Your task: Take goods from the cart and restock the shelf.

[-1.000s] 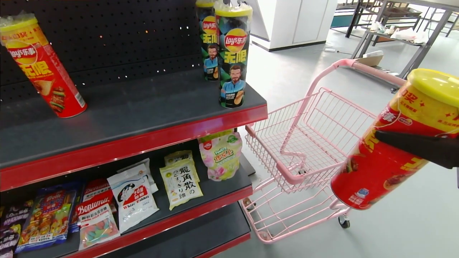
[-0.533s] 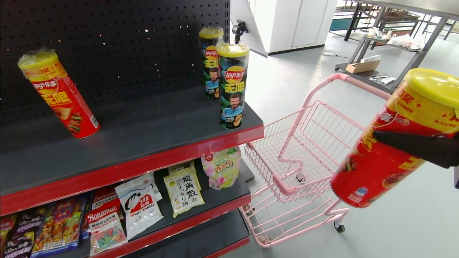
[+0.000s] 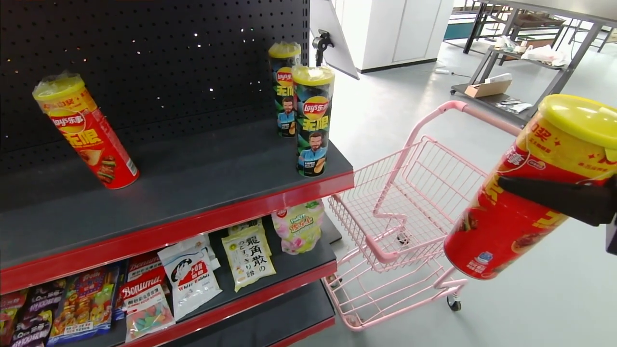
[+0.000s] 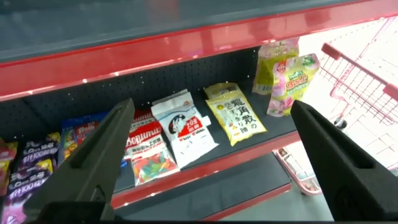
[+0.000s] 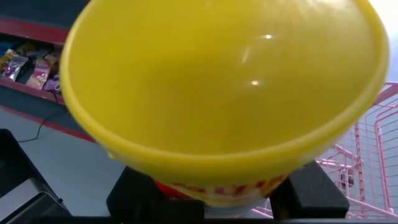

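Note:
My right gripper (image 3: 540, 193) is shut on a red chip can with a yellow lid (image 3: 506, 236), holding it tilted in the air to the right of the pink cart (image 3: 409, 193). One black finger (image 3: 554, 197) crosses the can's middle. In the right wrist view the can's yellow lid (image 5: 224, 87) fills most of the picture. The cart's basket looks empty. On the upper shelf (image 3: 193, 168) stand a matching red can (image 3: 87, 130) at the left and two dark cans (image 3: 313, 125) at the right end. My left gripper (image 4: 211, 155) is open, facing the lower shelf's snack bags (image 4: 180, 130).
Several snack bags (image 3: 193, 274) lie on the lower shelf, with a green-and-pink pouch (image 3: 296, 226) at its right end. A black pegboard (image 3: 144, 58) backs the shelf. The upper shelf is bare between the red can and the dark cans. Metal tables (image 3: 520, 43) stand far behind the cart.
The head camera has shifted, so shelf and cart sit lower in the picture. The red can stays held in my right gripper at about the same spot.

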You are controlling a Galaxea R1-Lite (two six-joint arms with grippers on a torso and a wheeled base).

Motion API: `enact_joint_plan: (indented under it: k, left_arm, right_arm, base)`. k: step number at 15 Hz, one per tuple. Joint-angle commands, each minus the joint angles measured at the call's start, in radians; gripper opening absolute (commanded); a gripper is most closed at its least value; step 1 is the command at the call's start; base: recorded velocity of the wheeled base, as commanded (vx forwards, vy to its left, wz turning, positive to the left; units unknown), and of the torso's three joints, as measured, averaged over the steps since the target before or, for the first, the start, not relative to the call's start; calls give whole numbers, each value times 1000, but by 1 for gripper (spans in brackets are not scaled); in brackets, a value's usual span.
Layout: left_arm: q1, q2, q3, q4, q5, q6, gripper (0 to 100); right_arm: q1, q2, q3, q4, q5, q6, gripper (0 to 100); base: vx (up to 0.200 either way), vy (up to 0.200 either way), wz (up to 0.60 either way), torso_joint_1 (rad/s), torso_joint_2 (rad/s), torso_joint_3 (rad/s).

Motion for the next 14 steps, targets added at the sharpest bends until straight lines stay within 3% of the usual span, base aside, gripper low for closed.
enact_joint_plan:
  k: [1,3,5,14]
  left_arm:
    - [0,1,0,-1,1,0,100]
    - [0,1,0,-1,0,0,100]
    - [0,1,0,-1,0,0,100]
    - [0,1,0,-1,1,0,100]
  right_arm:
    - [1,-1,-1,-1,1,0,0]
    - [1,-1,-1,-1,1,0,0]
    - [1,1,2,-1,-4,-8,0]
    - [1,1,20,-2,-5,-23,0]
  base:
    - [-200,0,0,22,-2,-12]
    - [-200,0,0,-12,-12,5]
    - [0,0,0,0,0,0]
    - [0,0,600,4,-2,2]
